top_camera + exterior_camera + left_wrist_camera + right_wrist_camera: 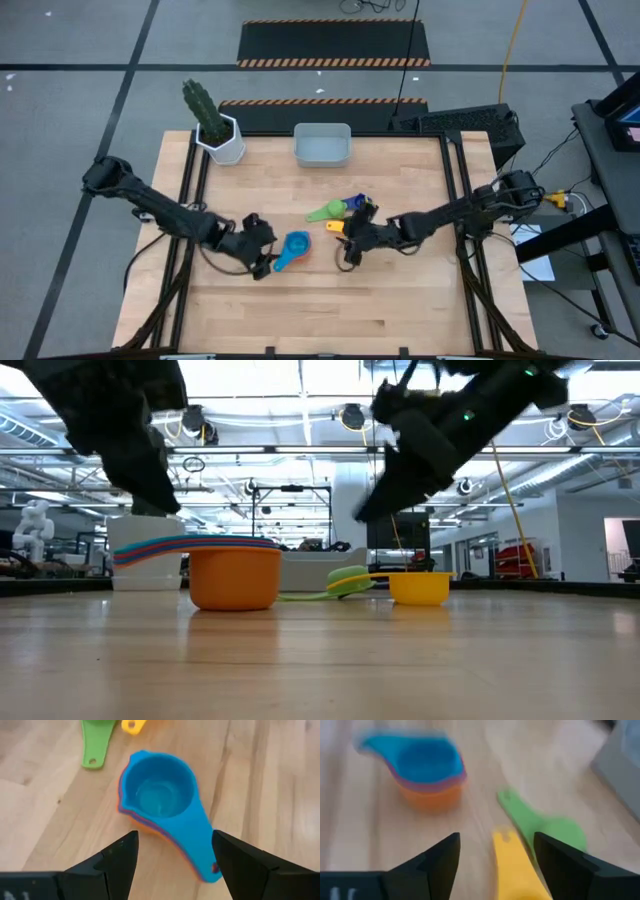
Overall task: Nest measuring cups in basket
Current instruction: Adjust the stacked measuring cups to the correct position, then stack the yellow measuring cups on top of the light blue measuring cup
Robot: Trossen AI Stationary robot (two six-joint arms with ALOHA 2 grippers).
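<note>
A stack of nested measuring cups [296, 247], light blue on top and orange at the bottom, stands on the wooden surface [400, 300] well short of the pale basket [321, 145], which sits at the far edge beside a white cactus pot [226, 140]. The left end effector [262, 262] hovers just beside the stack's handle, its fingers [117, 857] apart and holding nothing. The right end effector [349, 250] hangs on the stack's other side, fingers apart and empty, above a yellow cup [512, 865]. A green cup [327, 212] lies next to the yellow one, and a dark blue cup [356, 202] just beyond them, between the stack and the basket.
</note>
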